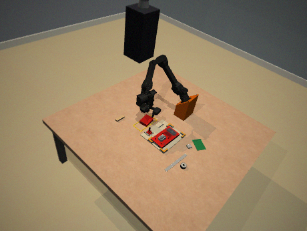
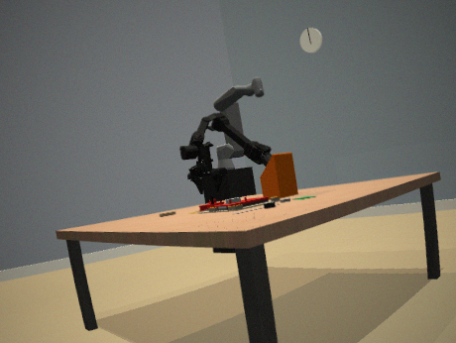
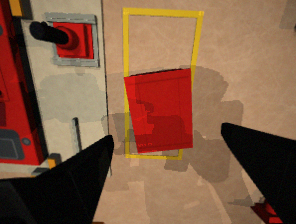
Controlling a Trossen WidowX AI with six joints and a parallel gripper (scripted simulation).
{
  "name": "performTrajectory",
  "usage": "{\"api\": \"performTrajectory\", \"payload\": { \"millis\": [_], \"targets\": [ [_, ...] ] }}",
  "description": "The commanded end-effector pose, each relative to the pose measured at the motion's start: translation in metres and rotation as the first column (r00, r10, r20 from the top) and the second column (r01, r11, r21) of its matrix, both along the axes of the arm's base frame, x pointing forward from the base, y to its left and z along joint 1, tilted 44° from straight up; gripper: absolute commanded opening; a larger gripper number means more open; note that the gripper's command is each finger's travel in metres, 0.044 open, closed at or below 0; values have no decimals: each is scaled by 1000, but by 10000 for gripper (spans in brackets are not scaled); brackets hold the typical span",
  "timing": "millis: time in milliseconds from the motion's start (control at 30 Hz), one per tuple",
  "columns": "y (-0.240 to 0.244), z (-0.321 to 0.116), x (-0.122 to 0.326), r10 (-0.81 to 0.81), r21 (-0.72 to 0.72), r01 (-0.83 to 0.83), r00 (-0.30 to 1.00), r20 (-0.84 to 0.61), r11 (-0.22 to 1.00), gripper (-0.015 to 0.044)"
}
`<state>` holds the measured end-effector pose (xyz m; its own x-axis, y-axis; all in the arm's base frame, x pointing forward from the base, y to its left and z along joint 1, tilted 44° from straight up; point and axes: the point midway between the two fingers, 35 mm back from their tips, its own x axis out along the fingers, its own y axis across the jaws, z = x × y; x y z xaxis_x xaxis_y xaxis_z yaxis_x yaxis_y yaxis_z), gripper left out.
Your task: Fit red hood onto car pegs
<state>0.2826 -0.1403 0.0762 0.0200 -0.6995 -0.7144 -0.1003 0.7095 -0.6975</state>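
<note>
Below the gripper (image 1: 151,111) (image 2: 204,192) (image 3: 166,134), on the surface (image 1: 100,140) (image 2: 198,225) (image 3: 255,75): the red hood (image 1: 146,120) (image 3: 160,112), lying flat, apart from the car. In the wrist view, seen between the two black fingertips and mostly ahead of them, slightly turned within a yellow rectangular outline (image 1: 135,126) (image 3: 126,45) and covering its nearer part. Gripper spread wide, almost as far as possible, pointing downward; holds nothing, with space on either side of the hood. Beside the outline, a pale jig board (image 1: 145,134) (image 3: 75,100) with orange corner brackets, and seated among these brackets the red car chassis (image 1: 160,143) (image 3: 17,120). On the chassis deck, a grey engine block (image 1: 162,137) in place, uncovered by the hood. At the board's other end, a small grey square frame (image 3: 97,50) around a red piece with a black upright stem (image 1: 149,132) (image 3: 75,42). Farther off past the chassis, a green rectangle (image 1: 199,144) (image 2: 305,197), a small grey block (image 1: 189,146), a long pale strip (image 1: 175,162) and a dark-and-white round piece (image 1: 183,165). Behind, an orange block (image 1: 184,110) (image 2: 280,175) at the arm's foot.
</note>
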Motion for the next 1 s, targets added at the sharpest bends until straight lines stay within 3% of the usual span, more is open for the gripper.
{"api": "performTrajectory", "payload": {
  "millis": [0,967],
  "targets": [
    [-2,-5,-1,0,1,0,1000,-13,1000,440],
    [-15,-17,-1,0,1,0,1000,-13,1000,440]
  ]
}}
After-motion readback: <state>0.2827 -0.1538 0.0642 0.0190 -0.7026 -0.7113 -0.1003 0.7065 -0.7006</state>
